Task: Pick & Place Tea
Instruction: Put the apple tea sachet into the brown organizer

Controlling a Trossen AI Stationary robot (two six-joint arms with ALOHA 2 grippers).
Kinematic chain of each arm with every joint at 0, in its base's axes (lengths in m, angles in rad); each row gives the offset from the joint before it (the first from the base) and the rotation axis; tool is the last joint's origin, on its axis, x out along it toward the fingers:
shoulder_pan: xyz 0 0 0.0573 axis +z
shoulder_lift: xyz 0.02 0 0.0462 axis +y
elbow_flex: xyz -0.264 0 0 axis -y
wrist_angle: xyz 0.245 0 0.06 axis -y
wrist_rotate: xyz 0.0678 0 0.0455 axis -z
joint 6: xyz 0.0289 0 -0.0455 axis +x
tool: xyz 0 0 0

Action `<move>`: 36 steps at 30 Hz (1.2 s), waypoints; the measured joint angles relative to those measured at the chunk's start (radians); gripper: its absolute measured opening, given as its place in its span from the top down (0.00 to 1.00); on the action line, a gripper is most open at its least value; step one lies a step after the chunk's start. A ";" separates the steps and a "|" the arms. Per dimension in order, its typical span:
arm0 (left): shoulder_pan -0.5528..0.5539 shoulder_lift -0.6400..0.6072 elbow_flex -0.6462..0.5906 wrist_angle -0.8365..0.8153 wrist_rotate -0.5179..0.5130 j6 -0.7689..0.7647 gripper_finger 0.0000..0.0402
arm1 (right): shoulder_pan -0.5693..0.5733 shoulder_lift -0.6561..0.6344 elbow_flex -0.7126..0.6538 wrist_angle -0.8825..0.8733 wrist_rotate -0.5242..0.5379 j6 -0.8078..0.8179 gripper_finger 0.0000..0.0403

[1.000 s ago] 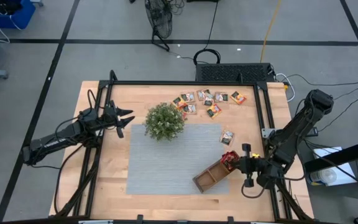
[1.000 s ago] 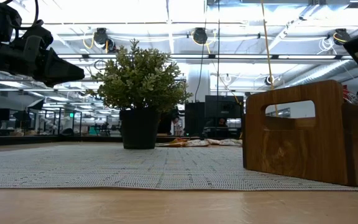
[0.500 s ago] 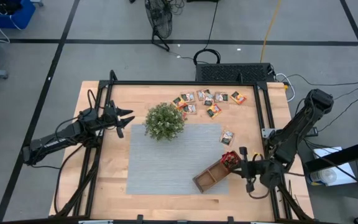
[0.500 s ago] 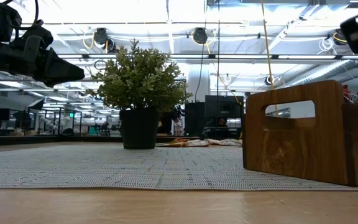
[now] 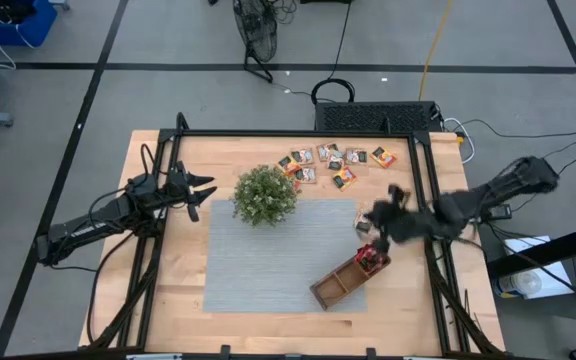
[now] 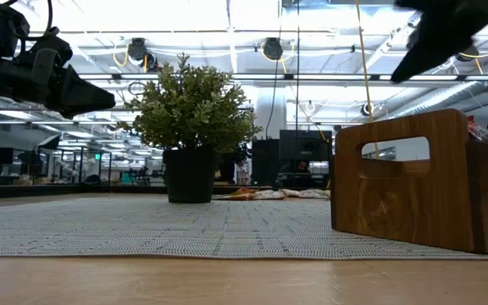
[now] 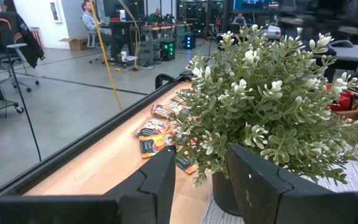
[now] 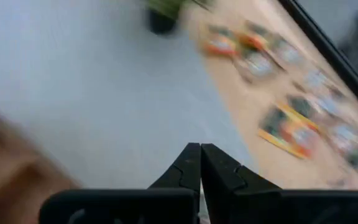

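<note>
I see even, bright overhead light on the table (image 5: 168, 290) with soft shadows. In my low view, ceiling lamps (image 6: 142, 13) glare white. My right wrist view is motion-blurred throughout, smearing the tea sachets (image 8: 288, 127).

In the high view, right of centre, the right end effector (image 5: 386, 212) is smeared by motion and covers the lone tea sachet beside the tray (image 5: 340, 281). In the right wrist view the tea sachets (image 8: 289, 129) at upper right are streaked, their prints unreadable. In the low view the tray's right side leaves the frame and the sachets show as a low strip just right of the plant's pot.
</note>
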 joint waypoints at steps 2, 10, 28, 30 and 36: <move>0.000 0.000 0.000 0.000 0.000 0.000 0.63 | -0.141 0.023 0.058 -0.090 -0.111 -0.075 0.99; 0.000 0.000 0.000 0.000 0.000 0.000 0.63 | -0.513 0.168 0.105 -0.218 -0.597 -0.257 0.66; 0.000 0.000 0.000 0.000 0.000 0.000 0.63 | -0.697 0.617 0.104 -0.202 -0.677 -0.396 0.27; 0.000 0.000 0.000 0.000 0.000 0.000 0.63 | -0.697 0.634 0.104 -0.191 -0.676 -0.414 0.28; 0.000 0.000 0.000 0.000 0.000 0.000 0.63 | -0.697 0.663 0.104 -0.133 -0.636 -0.440 0.29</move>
